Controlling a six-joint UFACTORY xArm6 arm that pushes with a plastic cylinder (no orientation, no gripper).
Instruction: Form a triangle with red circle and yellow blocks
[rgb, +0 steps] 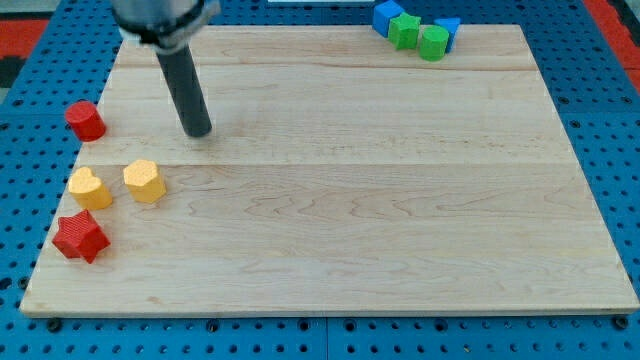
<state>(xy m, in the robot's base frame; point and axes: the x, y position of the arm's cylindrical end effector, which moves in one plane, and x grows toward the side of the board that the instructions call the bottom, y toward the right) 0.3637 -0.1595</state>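
Observation:
The red circle block (85, 120) sits at the board's left edge, partly off the wood. A yellow heart-shaped block (90, 188) and a yellow hexagon block (145, 181) lie side by side below it, a small gap between them. My tip (199, 132) rests on the board to the right of the red circle and above the yellow hexagon, touching neither. The dark rod rises up and left out of the view's top.
A red star block (81, 237) lies at the lower left, just below the yellow heart. At the top right a cluster holds two blue blocks (387, 16) (448, 28) and two green blocks (405, 31) (433, 43). The wooden board (340, 200) lies on a blue perforated base.

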